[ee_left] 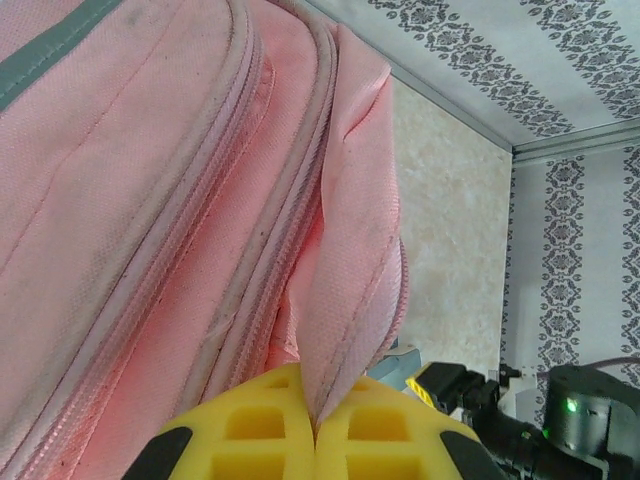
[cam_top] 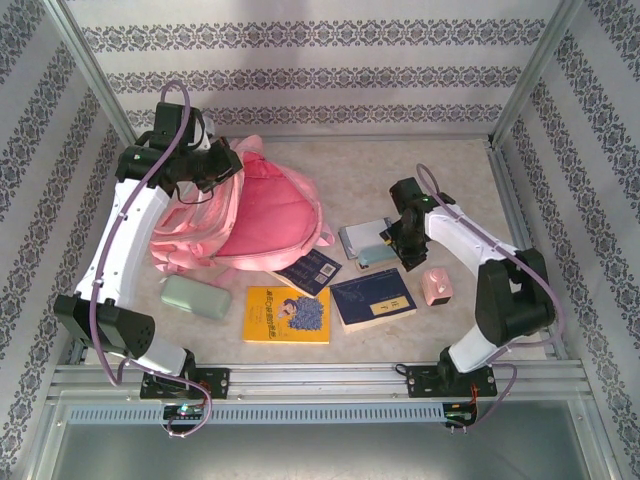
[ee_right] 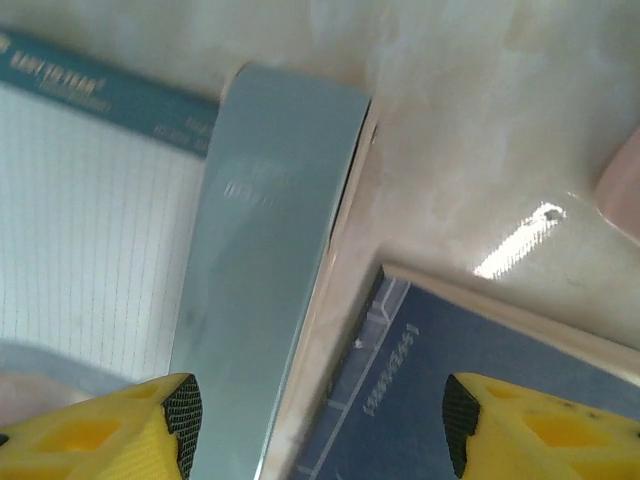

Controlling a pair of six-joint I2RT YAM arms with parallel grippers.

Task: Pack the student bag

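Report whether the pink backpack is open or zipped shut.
Open: in the top view the student bag gapes, darker pink inside showing, and the left gripper is shut on its zipper-edged flap.

The student bag (cam_top: 270,205) is pink. A yellow book (cam_top: 288,315) lies beside a navy book (cam_top: 372,298) and a pale green pouch (cam_top: 196,296). The table (cam_top: 440,170) is mottled beige, and the walls (cam_top: 300,80) are white with grey floral stripes.

Robot test booth, aluminium frame rails (cam_top: 320,378), patterned wallpaper panels (cam_top: 300,40), beige marbled tabletop (cam_top: 440,180)
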